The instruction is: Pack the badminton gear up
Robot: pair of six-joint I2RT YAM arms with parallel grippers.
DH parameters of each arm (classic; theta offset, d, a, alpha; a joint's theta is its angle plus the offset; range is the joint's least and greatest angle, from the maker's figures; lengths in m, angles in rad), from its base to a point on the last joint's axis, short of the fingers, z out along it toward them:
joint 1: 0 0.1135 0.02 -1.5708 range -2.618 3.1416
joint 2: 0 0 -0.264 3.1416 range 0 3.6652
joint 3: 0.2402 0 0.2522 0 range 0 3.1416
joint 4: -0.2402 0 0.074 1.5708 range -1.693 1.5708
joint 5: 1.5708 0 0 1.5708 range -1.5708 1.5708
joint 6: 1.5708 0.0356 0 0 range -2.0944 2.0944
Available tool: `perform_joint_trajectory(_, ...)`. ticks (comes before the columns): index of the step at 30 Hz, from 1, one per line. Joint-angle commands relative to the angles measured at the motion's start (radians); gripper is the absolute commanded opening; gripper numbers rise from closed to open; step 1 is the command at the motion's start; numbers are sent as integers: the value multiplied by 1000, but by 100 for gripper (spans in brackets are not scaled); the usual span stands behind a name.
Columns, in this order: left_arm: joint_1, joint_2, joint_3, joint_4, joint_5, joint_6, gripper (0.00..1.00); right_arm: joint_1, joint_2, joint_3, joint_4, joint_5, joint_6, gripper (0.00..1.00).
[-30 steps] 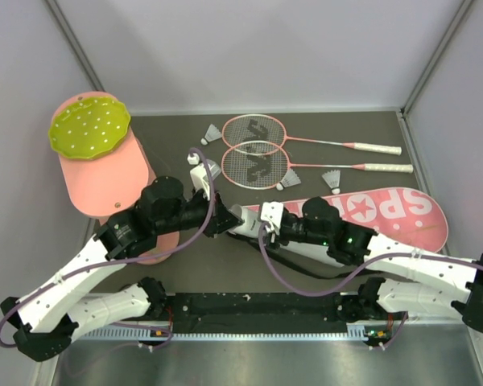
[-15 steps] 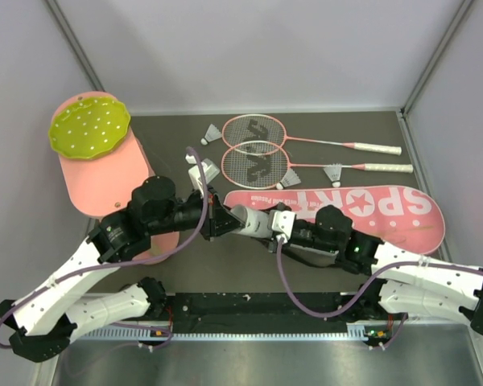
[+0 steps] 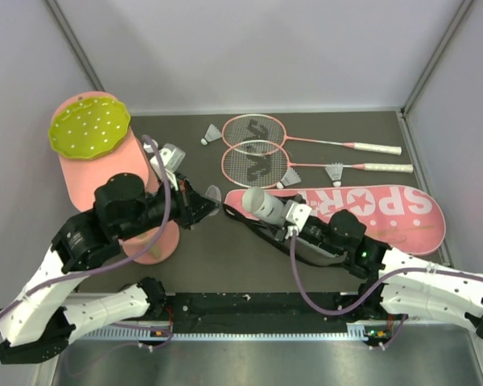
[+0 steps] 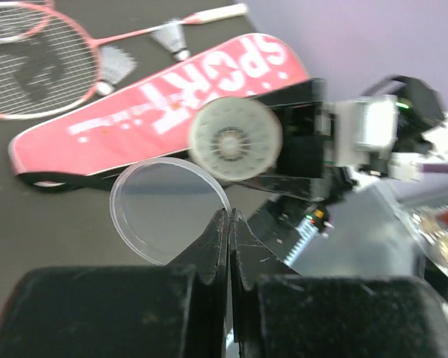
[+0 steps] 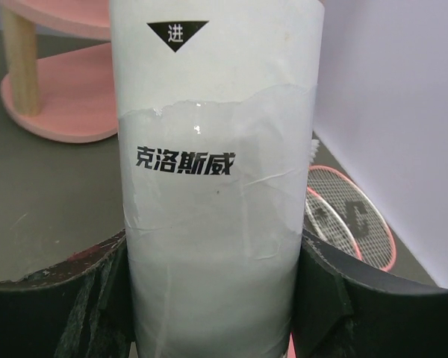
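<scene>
My right gripper (image 3: 280,212) is shut on the white tube (image 3: 262,204), which lies over the left end of the pink "SPORT" bag (image 3: 378,211); the right wrist view shows its fingers (image 5: 325,298) clamped on the tube (image 5: 216,186). My left gripper (image 3: 200,201) is shut on the tube's clear round lid (image 3: 212,193), held a little left of the tube. In the left wrist view the lid (image 4: 164,209) is pinched by its edge and the tube's end (image 4: 231,139) faces it. Two pink rackets (image 3: 253,129) (image 3: 253,165) lie behind. Three shuttlecocks (image 3: 212,134) (image 3: 290,178) (image 3: 334,173) lie near them.
A big pink tiered stand (image 3: 105,173) with a yellow-green dotted disc (image 3: 88,129) stands at the left, close to my left arm. Grey walls enclose the dark table (image 3: 225,257) on three sides. The bag's black strap (image 3: 306,256) lies under my right arm.
The two grippers were together at the tube. My left gripper has drawn back to the left with the lid, and the right has shifted right with the tube.
</scene>
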Motion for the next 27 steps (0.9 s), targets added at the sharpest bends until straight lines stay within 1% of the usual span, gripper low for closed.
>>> perform_joint_trajectory(1,0,120,17,-53,-249,12,0,-7,-63,-25,26,202,144,24)
perform_joint_trajectory(2,-1,170,18,-47,-270,12,0,-7,-87,-40,36,257,150,24)
perform_joint_trajectory(4,0,227,33,-21,-333,17,0,-8,-172,-66,55,292,156,24)
perform_joint_trajectory(5,-1,291,38,-16,-364,22,0,-7,-201,-93,73,299,156,25)
perform_joint_trajectory(7,0,364,64,-12,-437,35,0,-7,-262,-118,86,291,147,25)
perform_joint_trajectory(8,0,442,75,-16,-468,48,0,-8,-313,-140,93,290,143,25)
perform_joint_trajectory(9,0,487,110,-33,-496,52,0,-8,-339,-149,101,288,138,25)
perform_joint_trajectory(10,0,529,127,-48,-552,52,0,-5,-358,-157,106,291,126,25)
perform_joint_trajectory(11,-1,601,144,-109,-583,40,0,-7,-388,-169,104,306,121,25)
perform_joint_trajectory(12,0,629,165,-127,-605,7,0,-7,-399,-173,106,314,118,25)
perform_joint_trajectory(14,-3,669,161,-163,-605,-24,0,-7,-413,-183,106,338,112,25)
perform_joint_trajectory(16,-14,662,66,-144,-568,-67,0,-7,-425,-190,122,349,103,26)
perform_joint_trajectory(17,-26,635,28,-130,-542,-84,0,-7,-428,-196,125,357,101,26)
perform_joint_trajectory(18,-41,619,-55,-95,-531,-104,0,-7,-428,-198,129,357,100,26)
perform_joint_trajectory(19,-76,599,-95,-87,-527,-119,0,-7,-427,-200,132,357,98,26)
perform_joint_trajectory(20,-95,572,-127,-82,-522,-168,0,-7,-427,-200,133,356,100,26)
perform_joint_trajectory(21,-113,559,-187,-76,-517,-190,0,-7,-425,-201,138,354,101,26)
perform_joint_trajectory(23,-168,536,-239,-47,-514,-257,0,-8,-425,-204,145,351,103,26)
perform_joint_trajectory(25,-216,538,-305,-1,-513,-288,0,-8,-427,-201,142,349,106,26)
perform_joint_trajectory(27,-225,577,-336,22,-482,-314,0,-10,-428,-198,135,349,106,26)
